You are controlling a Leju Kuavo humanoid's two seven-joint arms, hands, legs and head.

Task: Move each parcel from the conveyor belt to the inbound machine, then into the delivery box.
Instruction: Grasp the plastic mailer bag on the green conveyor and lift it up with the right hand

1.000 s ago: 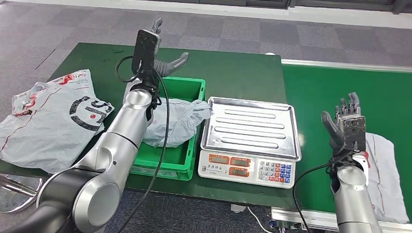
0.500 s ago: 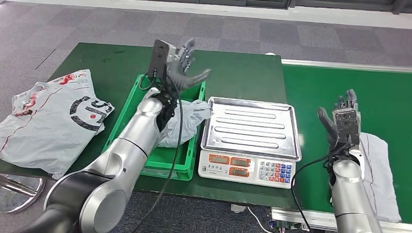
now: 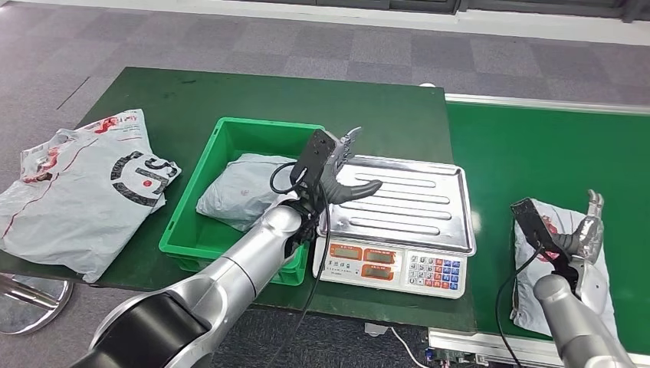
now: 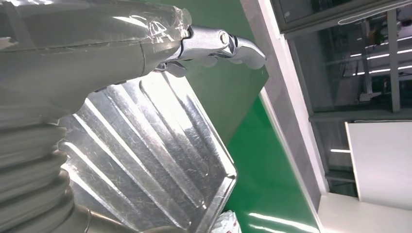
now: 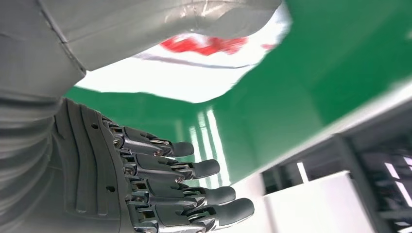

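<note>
I am holding my left hand [image 3: 337,170] spread and empty over the scale tray [image 3: 414,201], near its nine o'clock edge. My right hand [image 3: 584,230], fingers apart, is hovering over the white parcel [image 3: 563,264] lying on the green belt [image 3: 536,153]. A grey parcel [image 3: 241,198] is sitting in the green bin [image 3: 222,146] at the scale's nine o'clock.

On the surface [image 3: 383,107], the scale [image 3: 392,222] sits centre; the bin [image 3: 184,238] lies just beside it at 9 o'clock, one parcel [image 3: 238,195] inside. A loose bag [image 3: 77,199] lies farther out at 9. At 3 o'clock runs the conveyor belt [image 3: 536,146], a second parcel [image 3: 559,268] on it at 4
</note>
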